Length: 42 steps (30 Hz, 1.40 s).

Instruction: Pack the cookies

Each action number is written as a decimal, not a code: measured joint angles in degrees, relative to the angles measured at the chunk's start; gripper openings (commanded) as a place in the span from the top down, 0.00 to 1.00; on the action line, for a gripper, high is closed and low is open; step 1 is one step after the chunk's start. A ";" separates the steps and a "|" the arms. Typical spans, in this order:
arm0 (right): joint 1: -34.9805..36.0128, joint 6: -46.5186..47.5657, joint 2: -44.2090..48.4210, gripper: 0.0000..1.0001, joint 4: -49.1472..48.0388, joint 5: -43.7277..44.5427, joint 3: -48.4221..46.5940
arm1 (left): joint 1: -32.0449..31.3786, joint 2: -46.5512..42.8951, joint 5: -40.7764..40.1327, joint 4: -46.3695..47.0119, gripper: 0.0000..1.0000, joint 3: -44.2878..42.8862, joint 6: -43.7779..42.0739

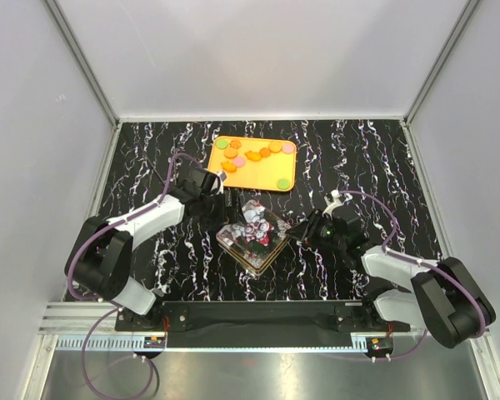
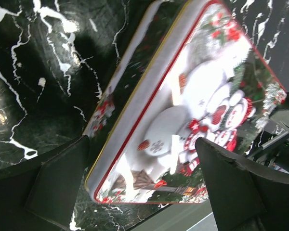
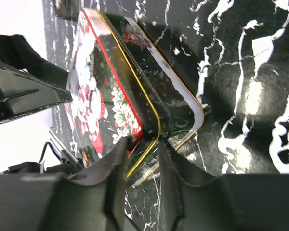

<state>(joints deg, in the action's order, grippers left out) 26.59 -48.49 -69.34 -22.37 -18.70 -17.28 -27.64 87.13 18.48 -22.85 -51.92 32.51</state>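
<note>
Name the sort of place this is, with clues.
Likely a robot test cell, not a kitchen: plain white walls in a metal frame, the left arm and right arm bolted at a marbled black table, with a tray of cookies and a Christmas tin.

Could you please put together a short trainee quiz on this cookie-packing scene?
1. Multiple choice: where do the small flat coloured cookies lie?
A) on the bare tabletop
B) on the orange rectangular tray
C) in a white bowl
2. True or false: the left gripper is clamped shut on the snowman-printed square tin lid.
3. Short answer: which gripper has its fingers pinched on the lid's gold-rimmed edge?

Key
1. B.
2. False: its fingers stand open, one on either side of the lid's corner.
3. The right gripper.
</note>
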 measured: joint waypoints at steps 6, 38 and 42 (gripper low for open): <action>-0.02 -1.70 -0.11 0.77 -3.61 0.00 1.60 | 0.02 0.39 0.83 0.35 0.01 -0.02 0.11; 3.43 -5.05 8.00 0.34 13.97 -4.57 -2.10 | 0.39 -1.62 7.04 6.60 0.06 6.62 3.82; 4.39 -6.27 5.90 0.34 12.94 -4.57 -2.10 | -0.33 -2.71 7.04 7.89 0.07 7.56 5.18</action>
<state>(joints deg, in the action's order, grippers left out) 30.98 -54.76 -63.44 -9.43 -23.27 -19.38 -27.97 84.42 25.52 -14.96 -44.36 37.69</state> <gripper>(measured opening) 0.663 0.940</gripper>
